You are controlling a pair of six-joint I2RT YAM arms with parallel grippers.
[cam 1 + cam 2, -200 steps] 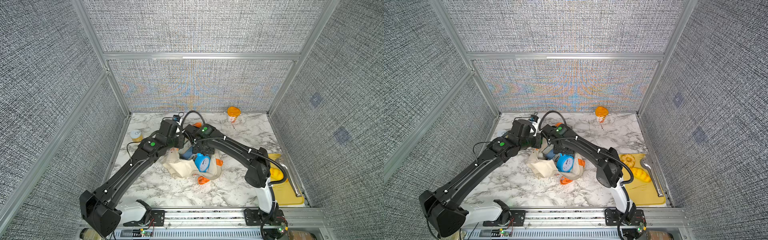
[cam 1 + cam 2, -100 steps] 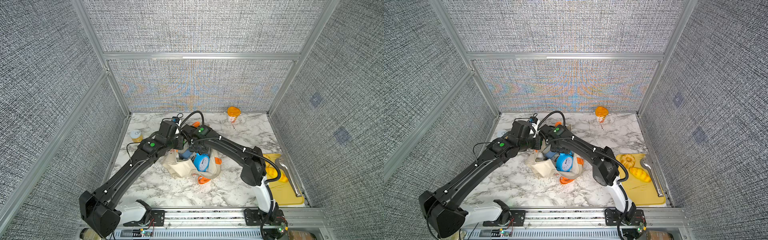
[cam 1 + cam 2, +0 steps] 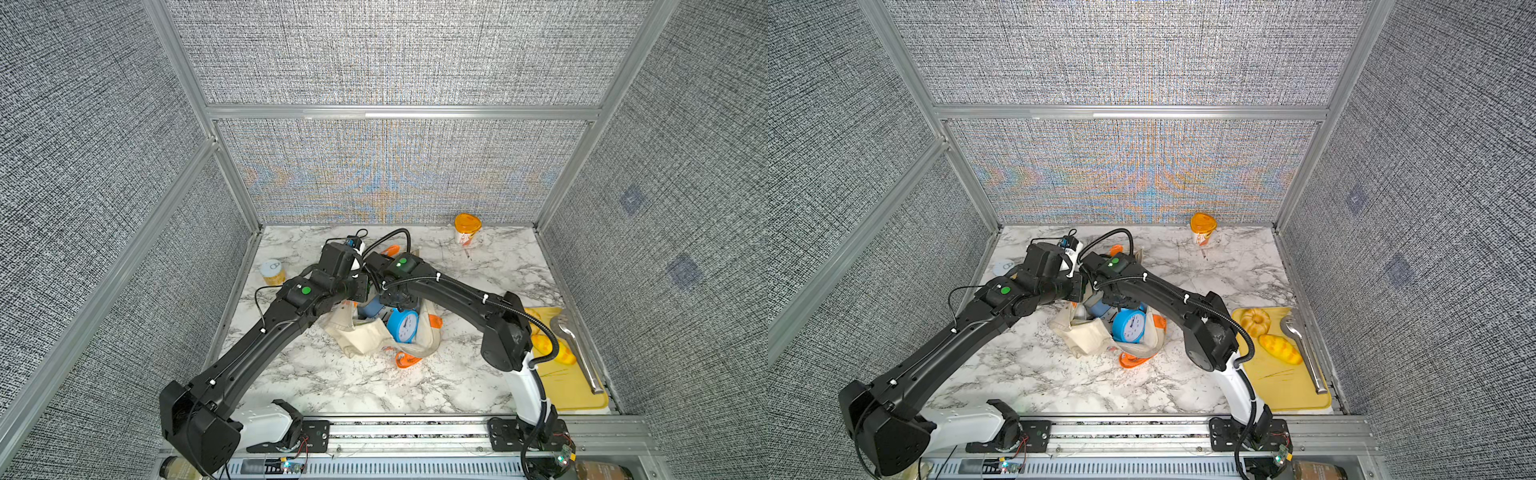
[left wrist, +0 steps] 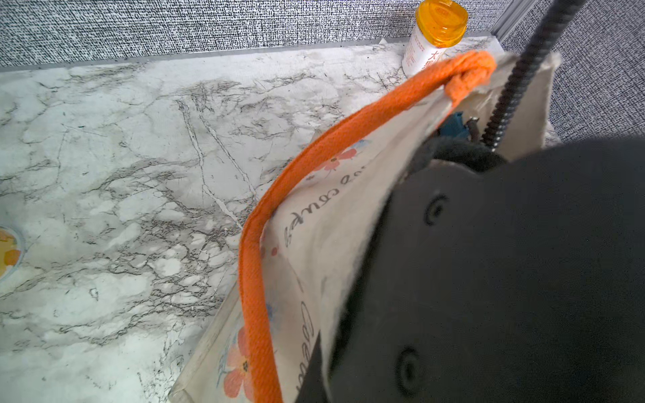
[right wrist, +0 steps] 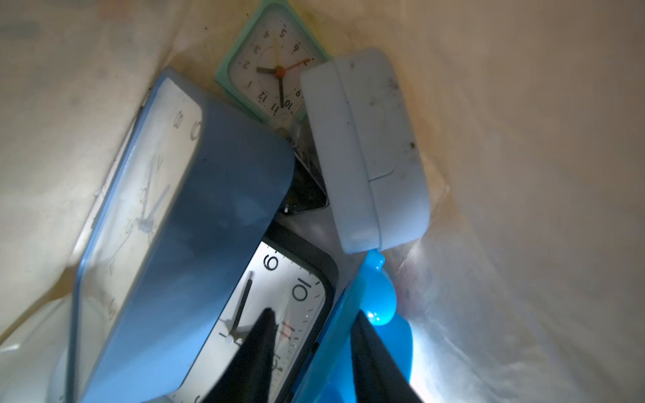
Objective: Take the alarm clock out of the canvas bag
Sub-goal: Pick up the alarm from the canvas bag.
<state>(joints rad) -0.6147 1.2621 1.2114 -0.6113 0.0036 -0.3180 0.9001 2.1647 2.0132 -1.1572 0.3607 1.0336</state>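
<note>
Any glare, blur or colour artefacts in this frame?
Both top views: rainbow moiré on the back wall. Right wrist: dim inside the canvas bag, glare on the bag's lining. Left wrist: a dark, blurred robot part fills over a quarter.

The canvas bag [image 3: 365,338] is cream with orange handles [image 4: 258,279], printed with orange-pink flowers and dark script lettering. The alarm clock [image 3: 403,326] has a bright blue case and white dial; the bag also holds a mint-green clock [image 5: 275,69], a pale blue clock [image 5: 209,226] and a black-framed clock [image 5: 296,282]. The desk [image 3: 332,382] is white marble-patterned with grey veining; the tray [image 3: 577,390] at right is yellow.
</note>
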